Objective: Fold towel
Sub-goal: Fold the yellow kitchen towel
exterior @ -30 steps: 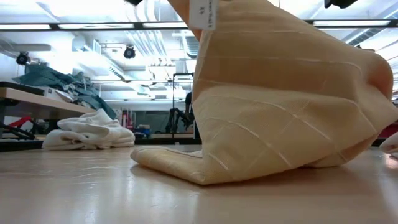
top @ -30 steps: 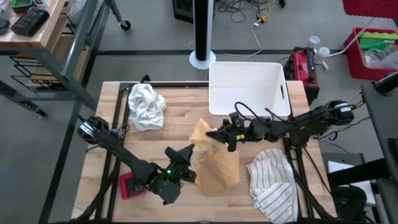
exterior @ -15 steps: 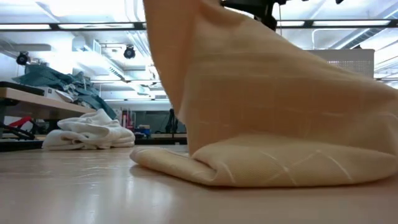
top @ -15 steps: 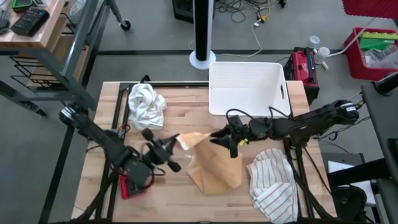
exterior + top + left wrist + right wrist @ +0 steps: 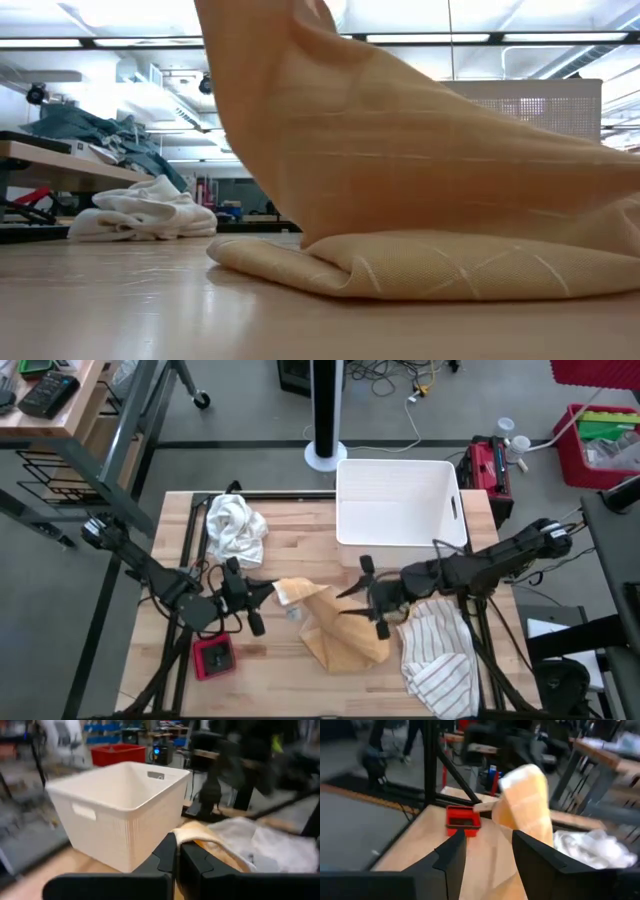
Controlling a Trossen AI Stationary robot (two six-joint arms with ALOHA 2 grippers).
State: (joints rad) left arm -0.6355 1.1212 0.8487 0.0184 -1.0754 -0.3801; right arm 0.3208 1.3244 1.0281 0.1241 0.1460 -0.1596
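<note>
Tan woven towel (image 5: 340, 630), mid-table, partly folded: the left gripper (image 5: 268, 592) pinches one corner, drawing it leftward. The right gripper (image 5: 362, 600), fingers parted and empty, hovers above the cloth. Next move probably requires grasping the raised corner with the right gripper.

The left arm reaches in high from the left, its pincer (image 5: 262, 592) clamped shut on a cloth corner. The right arm stretches in from the right, its pincer (image 5: 357, 602) spread apart and gripping nothing.
</note>
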